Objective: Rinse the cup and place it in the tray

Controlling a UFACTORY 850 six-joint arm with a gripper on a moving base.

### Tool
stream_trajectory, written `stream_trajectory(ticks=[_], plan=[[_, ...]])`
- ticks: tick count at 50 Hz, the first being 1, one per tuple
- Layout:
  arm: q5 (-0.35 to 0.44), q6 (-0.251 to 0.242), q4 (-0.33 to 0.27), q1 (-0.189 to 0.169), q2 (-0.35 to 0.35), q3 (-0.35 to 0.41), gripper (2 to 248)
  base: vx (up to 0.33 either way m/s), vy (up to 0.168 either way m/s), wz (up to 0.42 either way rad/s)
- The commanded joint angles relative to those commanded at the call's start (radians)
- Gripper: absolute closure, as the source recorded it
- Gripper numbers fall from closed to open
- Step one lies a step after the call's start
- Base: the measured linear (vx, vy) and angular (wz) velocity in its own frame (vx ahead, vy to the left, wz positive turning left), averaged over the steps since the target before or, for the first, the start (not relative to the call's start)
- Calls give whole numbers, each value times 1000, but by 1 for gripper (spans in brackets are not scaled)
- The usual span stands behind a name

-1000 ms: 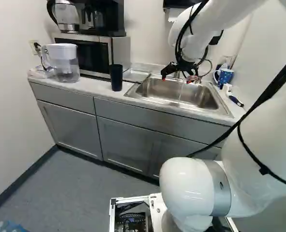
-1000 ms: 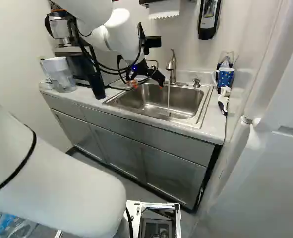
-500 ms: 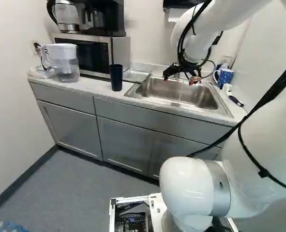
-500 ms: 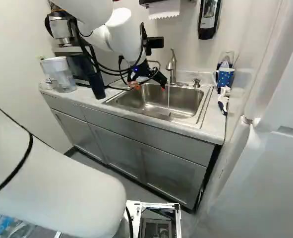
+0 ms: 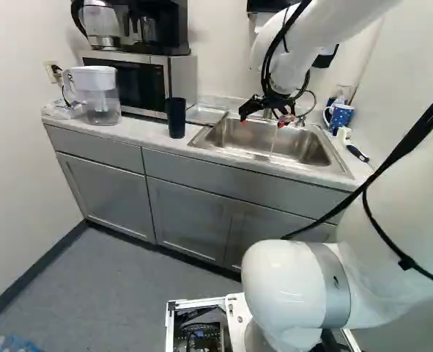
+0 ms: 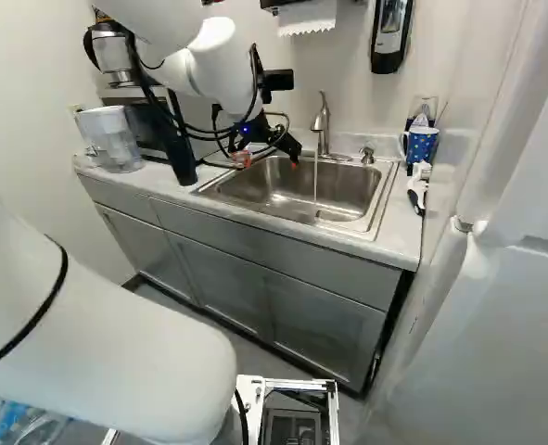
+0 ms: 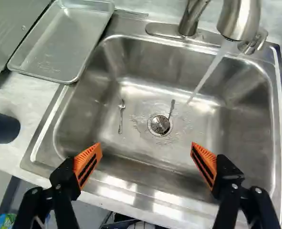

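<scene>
Plainly, the end effector (image 5: 261,121) is released, its two fingers spread wide over the near side of the sink (image 6: 292,190); the dark cup (image 5: 176,117) stands upright on the desk (image 5: 146,132), well apart from those fingers, between the microwave (image 5: 128,82) and the sink; the tray (image 7: 59,43) lies on the desk behind the cup, on the same side of the sink.

Only the wrist view opens up the floor of the basin; there, ahead of the end effector (image 7: 146,145), two small metal utensils (image 7: 121,116) lie apart from each other, one reaching onto the drain (image 7: 160,124); the base views show the faucet (image 6: 323,125) with its stream of water (image 6: 315,181) falling into the sink; the right base view adds the soap dispenser (image 6: 391,32) on the wall; the left base view gives the fuller look at the microwave, with the water pitcher (image 5: 97,95) near it.

As for edges, the cup stands near the front edge of the desk; the tray's near corner comes right to the sink rim; a strip of desk separates tray from cup; the basin's hollow gives open depth under and ahead of the fingers, with the stream running down farther ahead; at the sink's other side, the spotted mug (image 6: 420,146) and the brush (image 6: 418,185) sit on the desk, near the wall.
</scene>
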State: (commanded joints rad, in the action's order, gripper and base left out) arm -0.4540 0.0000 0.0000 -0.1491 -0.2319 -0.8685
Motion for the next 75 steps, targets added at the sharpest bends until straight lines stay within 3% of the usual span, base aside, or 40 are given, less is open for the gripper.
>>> stream_trajectory(ticks=[75], plan=[[0,0,0,294,5,-4,3,0,0,0]])
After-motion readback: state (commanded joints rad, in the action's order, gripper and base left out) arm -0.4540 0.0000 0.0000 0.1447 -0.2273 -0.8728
